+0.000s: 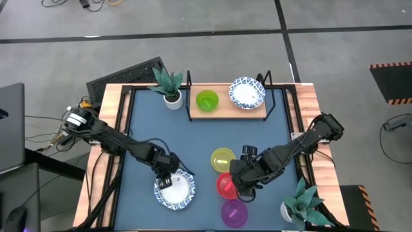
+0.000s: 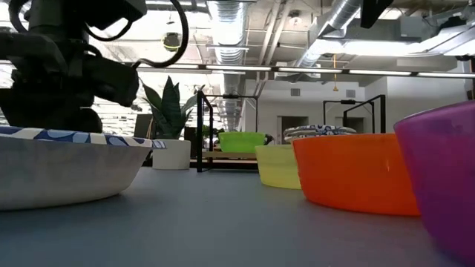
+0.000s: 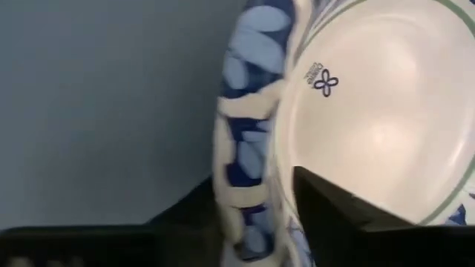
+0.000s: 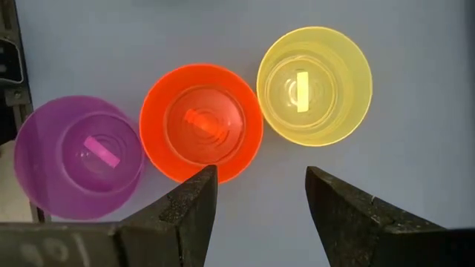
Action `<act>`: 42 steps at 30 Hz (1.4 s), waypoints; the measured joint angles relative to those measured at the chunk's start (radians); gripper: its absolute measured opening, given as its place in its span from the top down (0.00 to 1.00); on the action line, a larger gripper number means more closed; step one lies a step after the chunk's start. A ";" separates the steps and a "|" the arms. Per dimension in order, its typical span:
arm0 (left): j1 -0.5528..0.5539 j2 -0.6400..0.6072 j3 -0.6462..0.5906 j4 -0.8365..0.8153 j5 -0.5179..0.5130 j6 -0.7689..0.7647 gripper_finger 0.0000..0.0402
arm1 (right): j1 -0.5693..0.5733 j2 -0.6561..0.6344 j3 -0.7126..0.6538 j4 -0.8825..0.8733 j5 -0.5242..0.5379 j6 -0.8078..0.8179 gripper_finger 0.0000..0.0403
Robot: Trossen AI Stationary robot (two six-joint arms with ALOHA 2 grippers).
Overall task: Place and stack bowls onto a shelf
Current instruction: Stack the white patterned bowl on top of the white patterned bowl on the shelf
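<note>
A white bowl with a blue patterned rim [image 1: 175,191] sits on the blue table near its front, left of centre. My left gripper [image 1: 165,179] is closing on it. The yellow bowl [image 1: 223,159], red bowl [image 1: 226,185] and purple bowl [image 1: 234,212] stand upright on the table in a row. My right gripper [image 4: 260,170] hovers open above the table just right of the red bowl [image 4: 200,122], touching nothing. On the wooden shelf [image 1: 225,111] at the far side rest the green bowl [image 1: 206,100] and another blue-rimmed white bowl [image 1: 247,94]. My left gripper [image 3: 254,174] straddles the white bowl's blue patterned rim [image 3: 241,159] on the bowl's far-left side. One finger [image 3: 334,215] is inside the bowl and the other [image 3: 185,219] outside. It comes from above, slanting in from the table's left. The bowl [image 2: 59,167] appears to rest on the table.
Potted plants stand at the shelf's left end [image 1: 168,84] and at the table's near right corner [image 1: 302,203]. The shelf's black frame posts [image 1: 188,96] rise at its ends. Bare blue tabletop [image 1: 187,138] lies between the shelf and the bowls.
</note>
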 joint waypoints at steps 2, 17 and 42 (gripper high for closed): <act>0.000 -0.001 0.000 0.001 -0.002 -0.015 0.80 | 0.000 0.000 0.000 0.000 0.022 0.003 0.43; 0.011 -0.002 0.062 -0.002 -0.011 -0.131 0.99 | -0.007 0.000 0.000 0.013 0.159 -0.018 0.43; 0.339 -0.001 0.486 -0.363 0.015 0.145 1.00 | -0.001 -0.194 0.002 0.298 0.114 -0.603 0.48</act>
